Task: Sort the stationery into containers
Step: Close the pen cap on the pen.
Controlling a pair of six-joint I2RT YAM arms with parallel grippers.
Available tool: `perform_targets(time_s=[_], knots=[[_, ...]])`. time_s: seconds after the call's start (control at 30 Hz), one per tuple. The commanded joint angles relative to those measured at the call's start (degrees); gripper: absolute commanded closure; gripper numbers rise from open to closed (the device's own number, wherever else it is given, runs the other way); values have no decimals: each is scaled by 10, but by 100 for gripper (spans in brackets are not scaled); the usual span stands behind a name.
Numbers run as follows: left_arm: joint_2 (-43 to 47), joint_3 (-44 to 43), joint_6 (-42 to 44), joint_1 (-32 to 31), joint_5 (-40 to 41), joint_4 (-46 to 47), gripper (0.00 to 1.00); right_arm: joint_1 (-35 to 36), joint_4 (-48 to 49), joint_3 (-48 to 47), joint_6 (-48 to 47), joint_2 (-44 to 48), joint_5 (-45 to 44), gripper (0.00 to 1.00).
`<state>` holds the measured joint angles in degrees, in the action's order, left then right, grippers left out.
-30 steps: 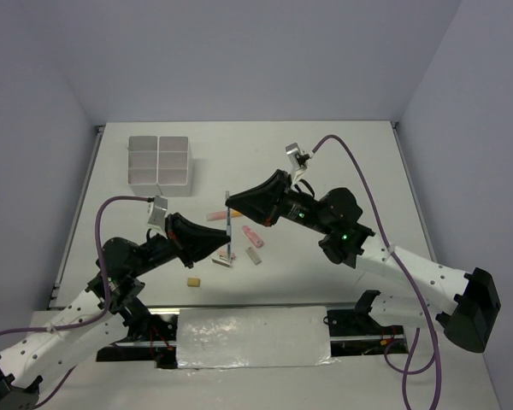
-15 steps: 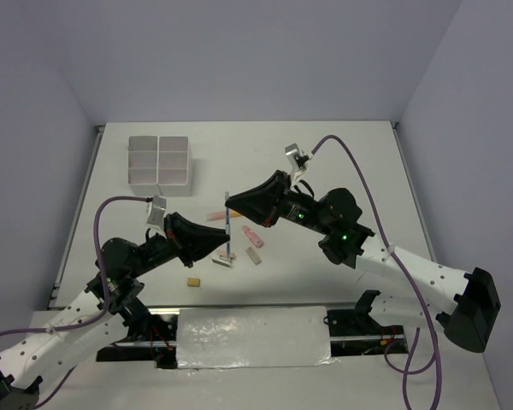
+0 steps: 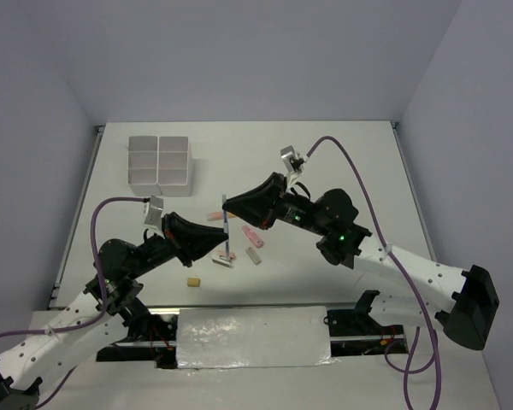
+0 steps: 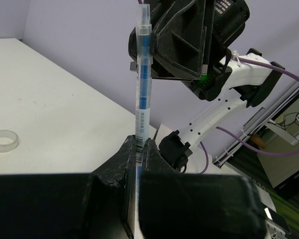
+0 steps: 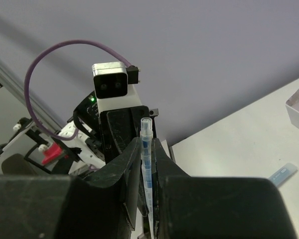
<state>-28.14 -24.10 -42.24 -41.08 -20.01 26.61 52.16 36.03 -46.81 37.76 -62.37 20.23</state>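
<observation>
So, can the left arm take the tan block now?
Probably not: the left end effector is shut on the thin blue pen, which the right end effector also grips. Otherwise the small tan block lies unobstructed.

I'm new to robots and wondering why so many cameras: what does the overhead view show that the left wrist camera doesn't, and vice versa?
Only overhead: the white divided box, plus a pink piece and a tan block lying on the table. Only left wrist: a clear tape ring and the printed label on the blue pen. Both: that pen, with the left gripper and right gripper closed on it.
</observation>
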Motion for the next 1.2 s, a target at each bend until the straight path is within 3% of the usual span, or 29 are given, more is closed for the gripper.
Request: perform_targets(time_s=[0.0, 0.67, 0.77, 0.83, 0.9, 0.93, 1.17], knots=[[5, -15, -3, -1, 6, 34, 99, 9, 11, -2, -21, 1, -5, 94], [9, -24, 5, -1, 25, 37, 100, 23, 26, 22, -91, 5, 13, 91], [11, -17, 9, -1, 31, 44, 100, 25, 39, 28, -89, 6, 24, 82], [11, -17, 15, -1, 30, 48, 100, 24, 48, 29, -82, 7, 32, 64], [10, -19, 28, -1, 23, 48, 100, 23, 47, 26, -81, 8, 34, 59], [9, -21, 32, -1, 19, 45, 100, 24, 41, 22, -82, 9, 33, 51], [8, -19, 36, -1, 12, 41, 100, 24, 30, 15, -81, 12, 31, 52]])
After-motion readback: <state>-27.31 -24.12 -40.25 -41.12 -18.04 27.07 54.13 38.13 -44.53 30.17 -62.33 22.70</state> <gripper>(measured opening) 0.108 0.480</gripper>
